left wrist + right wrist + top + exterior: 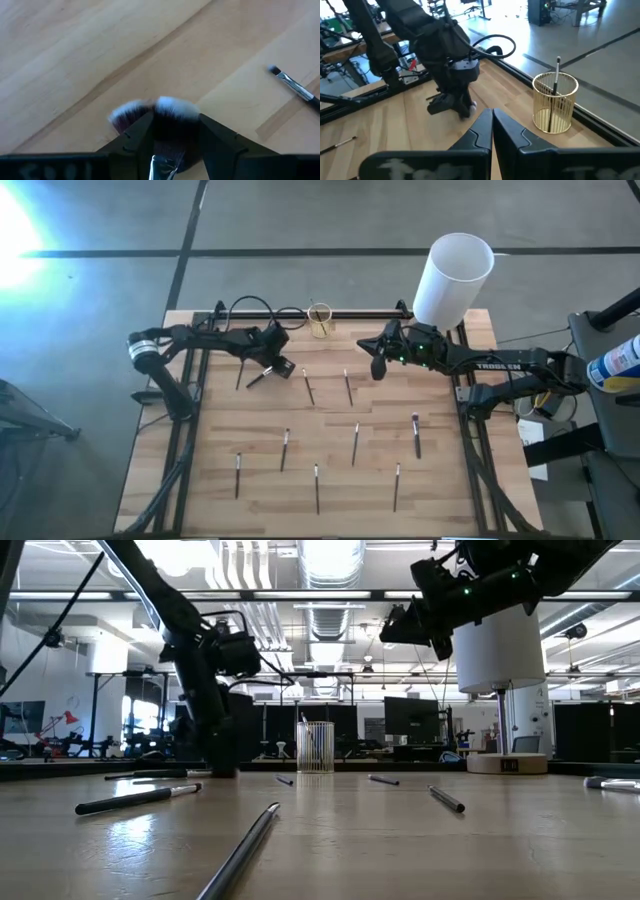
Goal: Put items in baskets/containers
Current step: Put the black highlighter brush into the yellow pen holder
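The left gripper (172, 145) was down at the table (440, 480), its fingers spread around the fluffy brush (165, 117), not visibly clamped. The right gripper (491, 131) hovered with fingers together. The picking-up step looked underway; next, I judged, squeeze, lift, and carry it to the cup (320, 320) at the far edge.

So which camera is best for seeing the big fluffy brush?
The left wrist view: the fluffy brush fills it, sitting between the left end effector's fingers. From the high view it's a small dark stick; the other two views hide it.
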Motion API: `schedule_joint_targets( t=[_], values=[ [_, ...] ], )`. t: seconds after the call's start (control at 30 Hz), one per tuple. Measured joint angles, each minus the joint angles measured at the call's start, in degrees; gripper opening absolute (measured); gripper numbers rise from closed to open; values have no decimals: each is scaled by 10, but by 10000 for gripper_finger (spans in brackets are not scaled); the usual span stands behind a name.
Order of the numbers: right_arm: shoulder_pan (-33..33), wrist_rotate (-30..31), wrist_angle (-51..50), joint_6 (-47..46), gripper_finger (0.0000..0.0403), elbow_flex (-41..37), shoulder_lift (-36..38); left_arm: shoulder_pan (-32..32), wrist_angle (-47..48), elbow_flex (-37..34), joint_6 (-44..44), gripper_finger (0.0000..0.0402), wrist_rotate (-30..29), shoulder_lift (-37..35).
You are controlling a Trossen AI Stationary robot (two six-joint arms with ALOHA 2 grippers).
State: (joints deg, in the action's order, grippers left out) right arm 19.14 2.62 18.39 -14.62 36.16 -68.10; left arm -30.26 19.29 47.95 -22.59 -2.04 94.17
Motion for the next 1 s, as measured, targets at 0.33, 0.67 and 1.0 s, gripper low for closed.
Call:
schedule_joint_targets(
  t=[0.33,0.67,1.0],
  values=[
    [0,6,3,0,8,0,0,0,26,-3,16,17,-20,-11],
    [0,9,4,-3,8,0,0,-1,22,-5,-7,3,-15,-137],
    [0,21,4,-4,8,0,0,-8,-237,-4,-53,1,19,-260]
  ],
)
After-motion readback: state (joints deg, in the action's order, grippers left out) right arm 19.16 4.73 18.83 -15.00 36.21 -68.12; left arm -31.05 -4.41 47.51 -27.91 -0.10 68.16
